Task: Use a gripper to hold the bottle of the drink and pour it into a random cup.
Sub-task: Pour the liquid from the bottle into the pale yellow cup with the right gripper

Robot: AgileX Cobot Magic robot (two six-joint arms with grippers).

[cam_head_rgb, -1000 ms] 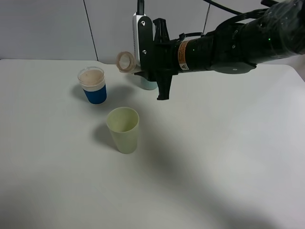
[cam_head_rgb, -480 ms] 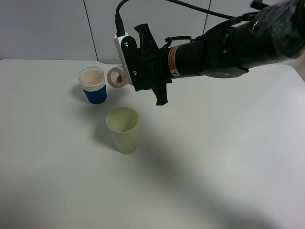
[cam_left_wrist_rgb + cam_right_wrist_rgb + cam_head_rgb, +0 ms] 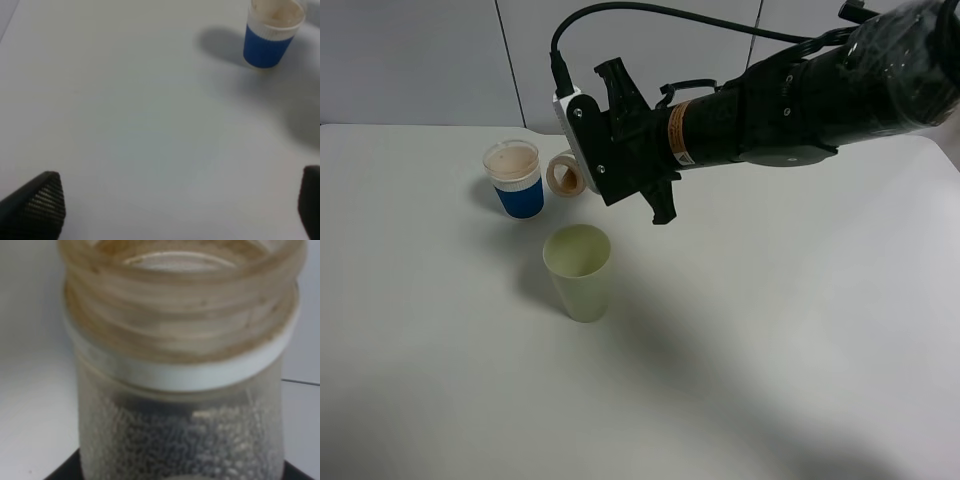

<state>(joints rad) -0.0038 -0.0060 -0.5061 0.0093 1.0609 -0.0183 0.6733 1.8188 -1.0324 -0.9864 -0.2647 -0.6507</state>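
Observation:
My right gripper [image 3: 605, 172] is shut on the bottle of the drink [image 3: 564, 176] and holds it tipped on its side in the air. The open mouth faces left, between the blue cup and the pale yellow-green cup [image 3: 579, 272], above and a little behind that cup's rim. The cup stands upright on the table, and no liquid shows in it. In the right wrist view the bottle [image 3: 185, 390] fills the frame, with a wide threaded neck and a white ring. My left gripper [image 3: 172, 220] is open and empty over bare table.
A blue cup [image 3: 516, 179] with a white rim stands left of the bottle's mouth and also shows in the left wrist view [image 3: 270, 30]. The thick black right arm [image 3: 790, 100] spans the back right. The white table [image 3: 770, 350] extends forward.
The right arm has rolled and moved left and down, so the bottle's mouth is lower and nearer the blue cup. The pale tumbler seen behind the gripper earlier is now hidden.

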